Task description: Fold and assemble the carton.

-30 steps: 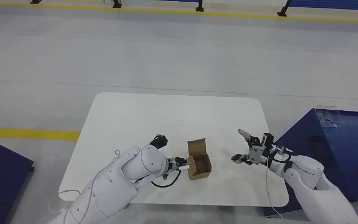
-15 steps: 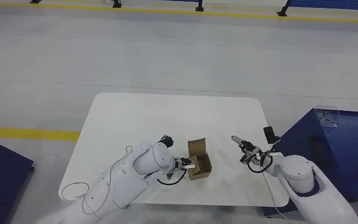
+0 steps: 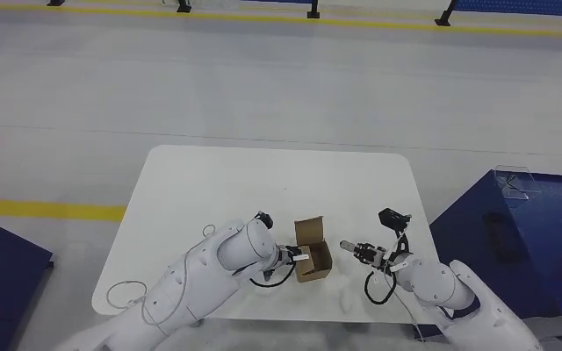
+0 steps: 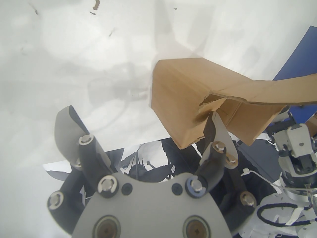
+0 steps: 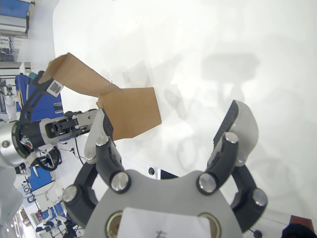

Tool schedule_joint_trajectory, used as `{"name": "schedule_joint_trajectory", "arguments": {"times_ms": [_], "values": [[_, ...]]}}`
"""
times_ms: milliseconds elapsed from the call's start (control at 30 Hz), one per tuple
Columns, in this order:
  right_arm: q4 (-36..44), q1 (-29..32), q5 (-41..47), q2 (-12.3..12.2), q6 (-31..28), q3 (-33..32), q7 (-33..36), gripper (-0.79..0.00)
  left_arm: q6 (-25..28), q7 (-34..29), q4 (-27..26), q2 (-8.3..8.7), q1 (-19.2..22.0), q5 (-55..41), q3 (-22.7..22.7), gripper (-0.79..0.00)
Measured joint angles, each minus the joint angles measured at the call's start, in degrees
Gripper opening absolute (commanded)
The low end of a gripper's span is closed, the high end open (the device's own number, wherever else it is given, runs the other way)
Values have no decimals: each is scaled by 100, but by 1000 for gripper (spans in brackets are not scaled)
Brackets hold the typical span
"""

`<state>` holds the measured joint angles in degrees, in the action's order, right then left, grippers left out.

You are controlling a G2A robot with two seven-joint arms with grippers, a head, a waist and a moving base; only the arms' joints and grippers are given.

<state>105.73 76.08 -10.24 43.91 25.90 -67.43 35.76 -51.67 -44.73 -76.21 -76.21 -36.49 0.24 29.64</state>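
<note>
A small brown carton [image 3: 313, 250] stands near the table's front edge, its top open and one flap raised at the far side. My left gripper [image 3: 296, 258] is at its left side and open. In the left wrist view one fingertip [image 4: 215, 122] touches the carton [image 4: 178, 95] at a torn corner under the flap, while the other finger [image 4: 66, 130] stands far off over bare table. My right gripper [image 3: 349, 247] is just right of the carton, open, apart from it. In the right wrist view the carton [image 5: 133, 112] lies past one finger [image 5: 102, 125].
The white table [image 3: 219, 193] has free room behind and to the left of the carton. A blue cabinet [image 3: 496, 219] stands off the table's right edge. Small cardboard scraps [image 4: 96, 4] lie on the table beyond the carton.
My right arm has swung in from the right edge toward the carton, its wrist turned and gripper lowered. My left arm has crept slightly closer to the carton. The carton has stayed put.
</note>
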Motion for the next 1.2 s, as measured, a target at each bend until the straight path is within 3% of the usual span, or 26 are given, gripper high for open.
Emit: {"name": "schedule_joint_trajectory", "arguments": {"times_ms": [533,1000,1200], "values": [[-109,-516,-867,354,569,1099,-384,0,-83,53,10,-33,-89,16,89,0],[-275,-833,-1278,591,833,1539,-259,0,-132,-6,-14,-12,-130,8,236,0],[-93,-671,-1049,585,675,1179,-362,0,-461,182,-810,181,-341,57,781,0]]}}
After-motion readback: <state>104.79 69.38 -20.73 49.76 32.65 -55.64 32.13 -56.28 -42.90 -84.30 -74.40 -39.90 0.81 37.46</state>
